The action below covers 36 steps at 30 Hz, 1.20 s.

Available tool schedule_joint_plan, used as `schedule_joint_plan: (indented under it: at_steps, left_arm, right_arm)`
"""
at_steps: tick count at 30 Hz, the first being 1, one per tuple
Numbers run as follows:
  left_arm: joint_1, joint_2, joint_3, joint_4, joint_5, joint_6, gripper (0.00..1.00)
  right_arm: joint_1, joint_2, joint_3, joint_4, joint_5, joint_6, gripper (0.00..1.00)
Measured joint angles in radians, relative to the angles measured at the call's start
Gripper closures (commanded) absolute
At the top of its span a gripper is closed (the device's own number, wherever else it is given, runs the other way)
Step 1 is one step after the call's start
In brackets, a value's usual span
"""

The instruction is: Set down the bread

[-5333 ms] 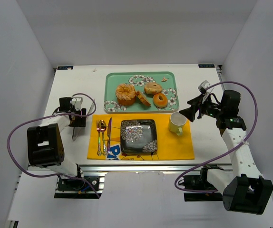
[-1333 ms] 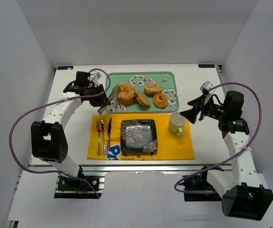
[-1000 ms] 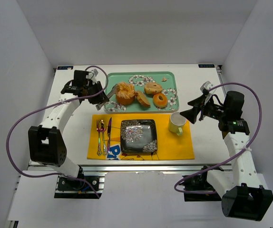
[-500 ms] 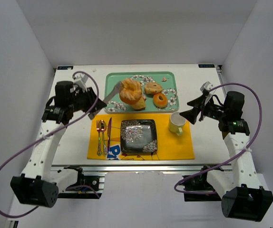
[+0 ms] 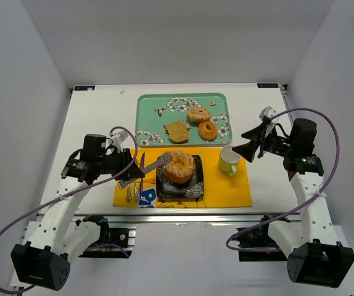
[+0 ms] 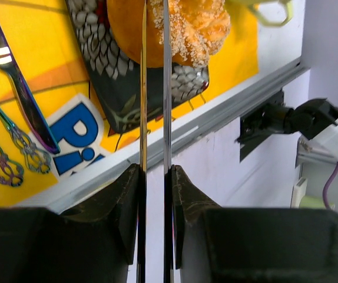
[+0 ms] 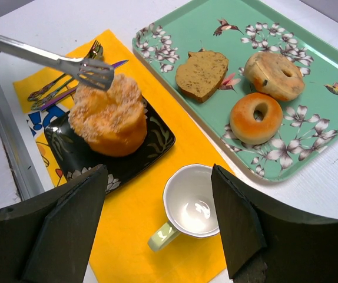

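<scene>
Left gripper (image 6: 153,177) pinched tongs (image 5: 149,169) | right gripper (image 5: 246,142) spread, idle | bread (image 5: 179,166) lower centre, on plate (image 5: 193,190) | I judged placing nearly done; tongs not yet released from bread.

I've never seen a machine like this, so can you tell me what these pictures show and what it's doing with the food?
It's a robot with two arms bolted to a table. The big picture looks down from above. The other two come from little cameras on each wrist.

The left gripper squeezes metal tongs, and the tongs pinch a sugary bun at a black plate on a yellow mat. I can't tell if the bun has touched down.

Cutlery lies on one side of the plate and a cup stands on the other. The green tray holds a bread slice, a pale bagel and an orange bagel. The right gripper is open and holds nothing.
</scene>
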Motion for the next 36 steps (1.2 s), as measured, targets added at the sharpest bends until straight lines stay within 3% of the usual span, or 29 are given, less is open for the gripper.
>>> schedule_joint_plan:
  at_steps: [1, 5, 14, 27, 30, 36]
  left_arm:
    - [-0.005, -0.003, -0.011, -0.006, 0.0, 0.002, 0.7]
    - [-0.015, -0.009, -0.03, -0.023, -0.011, 0.008, 0.59]
    - [-0.015, -0.026, 0.032, -0.073, -0.061, 0.02, 0.5]
    - [-0.015, -0.009, 0.162, -0.08, -0.154, 0.015, 0.5]
    - [-0.015, 0.063, 0.192, -0.033, -0.182, -0.011, 0.53]
    - [-0.015, 0.362, 0.298, 0.111, -0.218, -0.084, 0.54]
  right_arm:
    - [0.0, 0.0, 0.0, 0.0, 0.0, 0.001, 0.24]
    - [0.0, 0.0, 0.0, 0.0, 0.0, 0.005, 0.24]
    - [0.0, 0.0, 0.0, -0.011, 0.0, 0.006, 0.24]
    - [0.0, 0.0, 0.0, -0.017, -0.009, 0.006, 0.24]
    - [0.001, 0.0, 0.0, -0.017, -0.014, 0.006, 0.24]
    - [0.0, 0.0, 0.0, -0.017, -0.018, 0.006, 0.24]
